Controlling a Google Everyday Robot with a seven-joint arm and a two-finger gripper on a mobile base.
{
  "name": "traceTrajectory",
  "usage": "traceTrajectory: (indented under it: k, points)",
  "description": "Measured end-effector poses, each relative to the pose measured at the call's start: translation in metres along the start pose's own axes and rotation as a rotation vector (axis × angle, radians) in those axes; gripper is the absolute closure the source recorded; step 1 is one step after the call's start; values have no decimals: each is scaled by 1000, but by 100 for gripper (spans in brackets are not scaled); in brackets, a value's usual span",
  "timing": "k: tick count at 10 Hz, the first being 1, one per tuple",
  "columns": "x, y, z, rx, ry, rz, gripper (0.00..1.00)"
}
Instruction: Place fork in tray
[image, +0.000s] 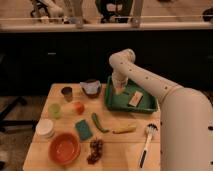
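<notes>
While the arm reaches down over the green tray (114, 103), the gripper (119, 90) hovers above its left end; whether it pinches anything I cannot tell; no fork is visible on the table (131, 144), so placement seems near, not confirmed.

table (131, 150): pale wood, matt | tray (148, 106): green plastic | bowl (64, 148): orange, glossy | arm (150, 82): smooth white shell | gripper (119, 90): frame centre, over tray
</notes>
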Motion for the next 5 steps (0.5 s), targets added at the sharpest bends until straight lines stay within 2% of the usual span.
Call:
traceTrajectory:
  k: [2, 3, 5]
  points:
    - [0, 0, 0, 0, 0, 0, 63]
    - [0, 0, 0, 0, 0, -1, 48]
    - [0, 0, 0, 0, 0, -2, 32]
